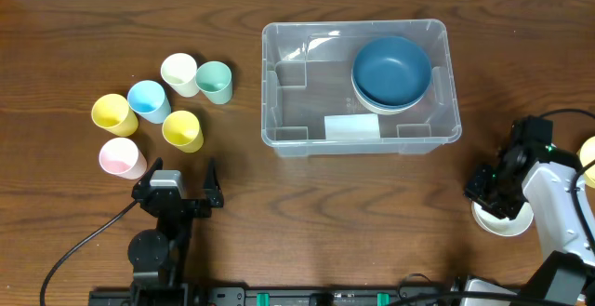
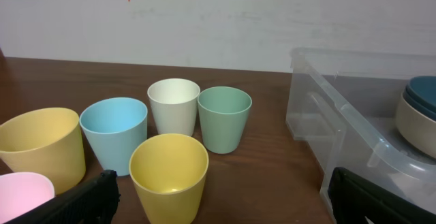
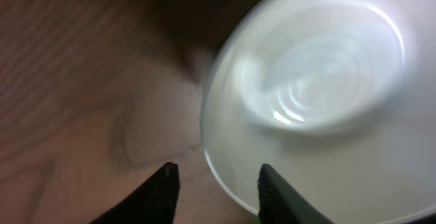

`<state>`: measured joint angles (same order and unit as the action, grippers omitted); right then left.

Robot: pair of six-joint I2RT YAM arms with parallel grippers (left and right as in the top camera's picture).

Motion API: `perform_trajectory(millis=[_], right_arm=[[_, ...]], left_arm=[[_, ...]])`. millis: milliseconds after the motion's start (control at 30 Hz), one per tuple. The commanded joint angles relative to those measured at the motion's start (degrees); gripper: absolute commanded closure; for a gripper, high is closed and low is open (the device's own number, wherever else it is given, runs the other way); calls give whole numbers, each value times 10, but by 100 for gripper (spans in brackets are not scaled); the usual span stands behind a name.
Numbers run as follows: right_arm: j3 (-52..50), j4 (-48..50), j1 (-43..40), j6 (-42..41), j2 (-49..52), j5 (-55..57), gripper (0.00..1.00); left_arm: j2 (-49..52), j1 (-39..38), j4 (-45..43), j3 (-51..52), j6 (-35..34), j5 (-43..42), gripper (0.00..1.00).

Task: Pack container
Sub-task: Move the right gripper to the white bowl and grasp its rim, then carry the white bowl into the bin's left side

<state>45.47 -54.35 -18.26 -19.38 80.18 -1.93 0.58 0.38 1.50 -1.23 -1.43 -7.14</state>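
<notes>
Though blur hides the contact, the right claw (image 3: 218, 183) stands part-spread astride a white bowl's (image 3: 313, 81) rim, one finger inside and one outside, seemingly not yet pinching. That thin rim is the hold, and the bowl looks light, stiff and slick. Well apart, mid-table, sits the container (image 1: 270, 83), rigid clear plastic, probably light, best left standing. A blue bowl (image 1: 391, 67) lies stacked at its right end. The left claw (image 1: 183, 187) hangs fully spread near the cups (image 1: 149, 101).
</notes>
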Motion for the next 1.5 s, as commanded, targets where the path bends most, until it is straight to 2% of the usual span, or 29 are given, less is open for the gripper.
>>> perform_trajectory(millis=[0,100,200,367,633,767,1100,1300,1467], right_arm=[[-17,19,3,-7,-7,3,67],[-32,39,3,-7,-7,5,75],[-43,53,3,-7,-7,8,89],[-44,56,3,-7,-7,19,98],[-39,60,0,-8,-8,21,99],[-7,32,-1,-13,-15,20,99],[188,-121,-2,-6,-34,21,99],[289,-186,0,34,-50,17,99],[358,-182,23,113,-71,-47,99]], left_arm=[[-3,3,19,10,3,-8,2],[-3,3,19,10,3,-8,2],[-3,3,19,10,3,-8,2],[-3,3,19,10,4,-8,2],[-3,3,19,10,3,-8,2],[-3,3,19,10,3,-8,2],[-3,3,19,10,3,-8,2],[-3,3,19,10,3,-8,2],[-3,3,19,10,3,-8,2]])
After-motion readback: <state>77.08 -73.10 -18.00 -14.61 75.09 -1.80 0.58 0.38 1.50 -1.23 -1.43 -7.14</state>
